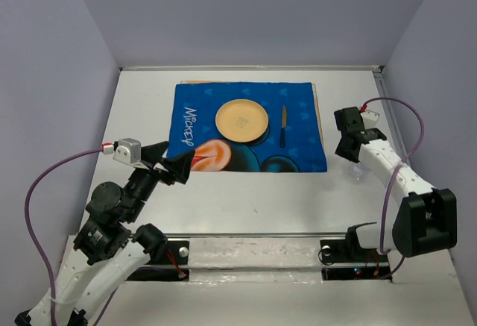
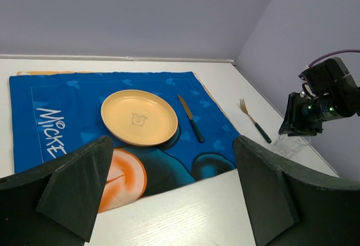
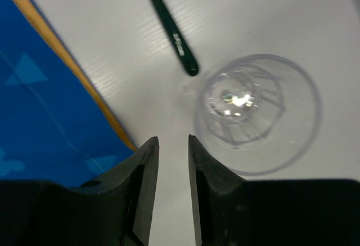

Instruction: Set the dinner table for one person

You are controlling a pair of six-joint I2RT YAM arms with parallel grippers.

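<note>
**Top external check: right claw down beside the glass, left claw wide and off the mat**

Around the right claw: a clear glass stands just right of its tips, and I'm looking down into it. It sits outside the fingers, not between them. Past the tips, a bit left of the glass, is the green handle of a fork. Its end is near the glass rim, but I can't tell if they touch. Left of the claw is the corner of the blue placemat with its orange edge. Only bare tabletop shows between the fingers. The gap is narrow and they hold nothing.

Around the left claw: straight ahead is the yellow plate on the placemat. A knife lies on the mat just right of the plate. The fork is further right, off the mat. Nothing blocks my path to the plate. The fingers are spread wide with nothing between them.

The white dinner table lies under both claws and carries everything.

Pose: my left arm is folded at the elbow. Its wrist is lifted above the table short of the mat's near-left corner and points toward the plate. My right arm reaches forward along the table's right side. Its wrist is tipped steeply down, with the tips low over the table between the mat edge and the glass.
</note>
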